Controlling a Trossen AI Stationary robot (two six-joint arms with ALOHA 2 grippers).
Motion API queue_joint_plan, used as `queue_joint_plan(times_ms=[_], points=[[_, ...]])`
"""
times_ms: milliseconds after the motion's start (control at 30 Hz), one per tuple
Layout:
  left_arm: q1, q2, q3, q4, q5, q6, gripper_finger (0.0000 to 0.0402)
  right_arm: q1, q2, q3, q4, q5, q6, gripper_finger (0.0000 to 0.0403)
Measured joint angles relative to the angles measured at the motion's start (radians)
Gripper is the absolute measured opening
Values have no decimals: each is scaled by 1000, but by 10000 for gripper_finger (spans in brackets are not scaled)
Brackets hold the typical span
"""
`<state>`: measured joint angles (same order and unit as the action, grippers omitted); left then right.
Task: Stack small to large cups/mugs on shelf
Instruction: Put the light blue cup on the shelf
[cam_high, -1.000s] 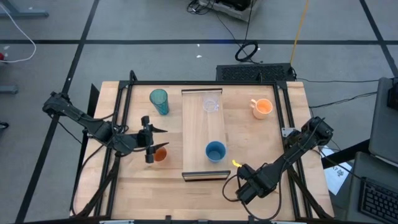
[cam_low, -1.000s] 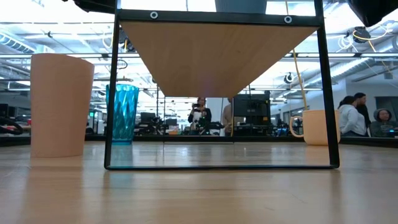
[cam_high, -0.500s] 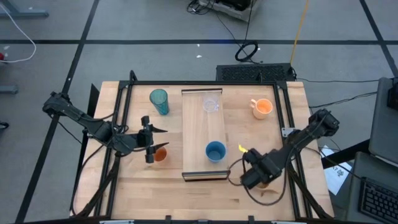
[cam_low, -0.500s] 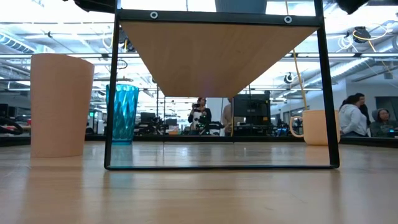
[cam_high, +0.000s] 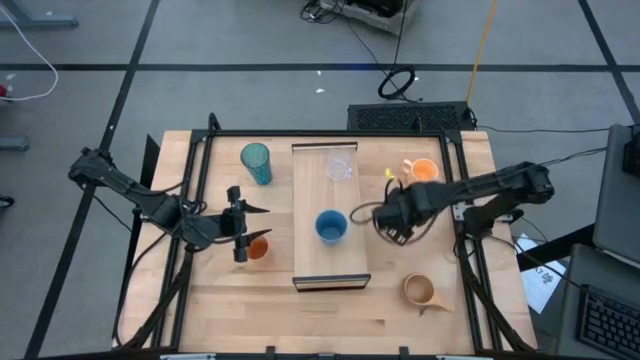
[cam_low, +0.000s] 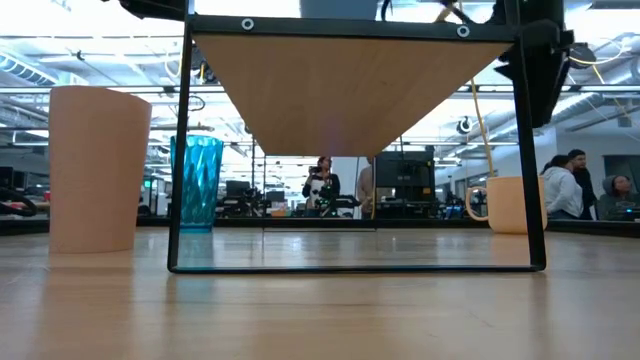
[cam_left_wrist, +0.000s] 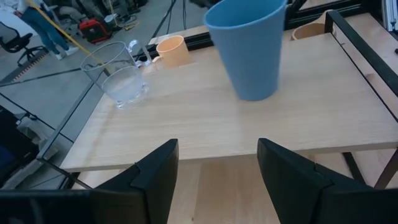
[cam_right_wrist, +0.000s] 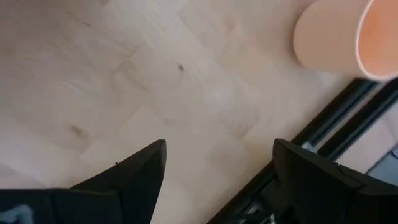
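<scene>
Blue cup (cam_high: 331, 227) upright, mouth up, mid-shelf (cam_high: 330, 265), long light-wood plank running front-to-back, clear glass cup (cam_high: 339, 168) at its far end; right gripper (cam_high: 381, 213) just beside blue cup, fingers apart, empty; left gripper (cam_high: 243, 232) open, high above the table near small orange cup (cam_high: 258, 249).

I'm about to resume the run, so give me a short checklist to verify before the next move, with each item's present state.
1. Blue cup upright on the shelf: ok.
2. Clear glass cup upright on the shelf's far end: ok.
3. Right gripper open and empty, beside the shelf: ok.
4. Left gripper open, over the small orange cup, not holding it: ok.
5. All six cups on the shelf: not ok; teal tumbler, orange mug, tan mug and the small orange cup stand on the table.
</scene>
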<state>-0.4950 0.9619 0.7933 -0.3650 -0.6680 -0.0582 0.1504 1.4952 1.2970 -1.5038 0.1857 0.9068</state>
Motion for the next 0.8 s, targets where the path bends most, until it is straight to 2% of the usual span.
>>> queue_joint_plan(times_ms=[200,400,567,800], points=[[-2,0,0,0,22,1,223,-197,-78,-45,70,-1,-206,285],[-2,0,0,-1,23,-6,223,-294,-117,-47,71,-2,-328,285],[-2,0,0,-1,23,-7,223,-380,-110,-47,60,51,-383,285],[5,0,0,22,13,-1,223,-505,-64,-48,84,53,-490,285]])
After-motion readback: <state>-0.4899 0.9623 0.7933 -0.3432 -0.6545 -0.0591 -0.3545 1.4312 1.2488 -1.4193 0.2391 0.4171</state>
